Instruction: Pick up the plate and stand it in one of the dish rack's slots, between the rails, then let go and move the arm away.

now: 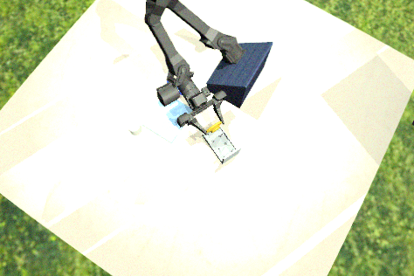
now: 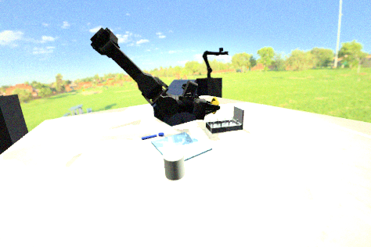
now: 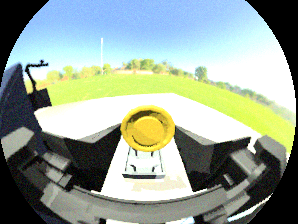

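Top view: one dark six-joint arm (image 1: 175, 31), folded over the middle of the desk, its base on a navy box (image 1: 241, 72) toward the far edge; gripper (image 1: 210, 123) pointing down and forward, fingers closed on a small yellow plate (image 1: 214, 127), which sits at the arm-side end of the pale grey dish rack (image 1: 222, 144). A light blue mat (image 1: 175, 115) lies just beside the rack on the left, and a small pale cylinder (image 1: 135, 130) further toward the left edge. Exterior view: same gripper (image 2: 209, 106) low above the desk, the plate (image 2: 214, 103) showing as a yellow edge at its tip, above and just beside the near end of the rack (image 2: 225, 124); rack is a dark tray with thin rails and one raised end wall. Grey cup (image 2: 174, 167) in front of the mat, blue mat (image 2: 181, 142) between cup and rack, a blue pen-like item (image 2: 152, 136) to the mat's left. Wrist view: plate (image 3: 148, 127) held face-on between the two fingers, off the desk, with the rack (image 3: 144, 163) directly below and ahead of it. Status, judged: pickup done, plate upright and lined up over the rack; lowering between the rails, release and withdrawal remain.
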### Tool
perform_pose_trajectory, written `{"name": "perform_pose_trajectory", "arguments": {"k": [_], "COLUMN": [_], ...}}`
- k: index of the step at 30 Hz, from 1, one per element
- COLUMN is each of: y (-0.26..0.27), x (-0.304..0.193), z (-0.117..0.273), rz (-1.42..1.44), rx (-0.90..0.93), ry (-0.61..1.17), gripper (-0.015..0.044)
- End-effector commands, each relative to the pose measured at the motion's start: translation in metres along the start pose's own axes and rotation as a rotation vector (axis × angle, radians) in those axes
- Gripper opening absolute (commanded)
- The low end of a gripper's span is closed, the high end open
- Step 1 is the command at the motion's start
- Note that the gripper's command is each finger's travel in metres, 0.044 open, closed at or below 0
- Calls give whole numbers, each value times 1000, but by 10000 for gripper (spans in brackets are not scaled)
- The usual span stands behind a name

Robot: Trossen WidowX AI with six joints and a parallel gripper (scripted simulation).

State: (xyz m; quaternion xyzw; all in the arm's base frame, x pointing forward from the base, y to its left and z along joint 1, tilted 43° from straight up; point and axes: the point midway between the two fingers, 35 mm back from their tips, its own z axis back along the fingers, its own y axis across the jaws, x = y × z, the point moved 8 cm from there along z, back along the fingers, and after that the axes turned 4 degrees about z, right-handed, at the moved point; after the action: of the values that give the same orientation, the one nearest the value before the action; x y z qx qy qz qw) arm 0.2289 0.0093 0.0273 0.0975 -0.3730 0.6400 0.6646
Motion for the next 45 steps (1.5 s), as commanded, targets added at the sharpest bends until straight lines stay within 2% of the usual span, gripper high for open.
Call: {"name": "perform_pose_trajectory", "arguments": {"k": [1,17,31,45], "y": [2,6,9,8], "x": [-5,-47,-42,-42], "z": [-3,-18,-16,-16], "rz": [2,-14,-25,-20], "rx": [2,9,14,12], "ry": [-5,9,15,15], "gripper": [0,0,0,367]}}
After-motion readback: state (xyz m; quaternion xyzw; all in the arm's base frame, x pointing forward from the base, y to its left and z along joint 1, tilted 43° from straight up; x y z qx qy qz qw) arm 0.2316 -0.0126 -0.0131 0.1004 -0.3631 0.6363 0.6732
